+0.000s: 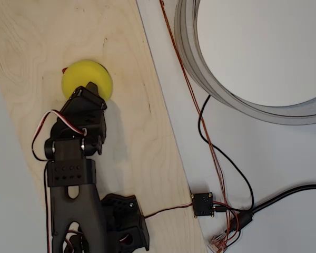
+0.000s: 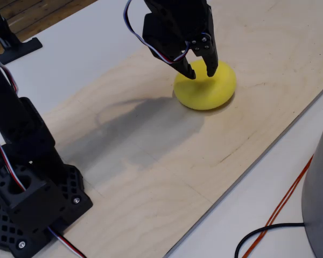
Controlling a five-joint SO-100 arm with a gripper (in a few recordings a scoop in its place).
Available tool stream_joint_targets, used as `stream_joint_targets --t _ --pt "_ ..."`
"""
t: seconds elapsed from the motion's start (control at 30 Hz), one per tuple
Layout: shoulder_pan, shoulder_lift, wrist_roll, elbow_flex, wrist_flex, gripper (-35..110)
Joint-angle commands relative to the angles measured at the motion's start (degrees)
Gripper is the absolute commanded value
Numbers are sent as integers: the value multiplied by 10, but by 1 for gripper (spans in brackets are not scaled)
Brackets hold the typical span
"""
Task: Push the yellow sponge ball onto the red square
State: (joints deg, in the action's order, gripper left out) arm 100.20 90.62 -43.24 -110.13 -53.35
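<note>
The yellow sponge ball sits on the pale plywood board, and in the overhead view I can see only a sliver of the red square peeking out at the ball's upper-left edge, so the ball covers nearly all of it. From the fixed view, my gripper is at the ball's near top, its two black fingertips a narrow gap apart with nothing between them, right against the foam, though I cannot tell whether they press in.
</note>
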Motion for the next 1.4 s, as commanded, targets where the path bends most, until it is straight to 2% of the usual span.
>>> stream_joint_targets --t 0.0,1.37 --pt "8 8 -10 11 -6 9" --pt "1 -99 -18 101 23 9"
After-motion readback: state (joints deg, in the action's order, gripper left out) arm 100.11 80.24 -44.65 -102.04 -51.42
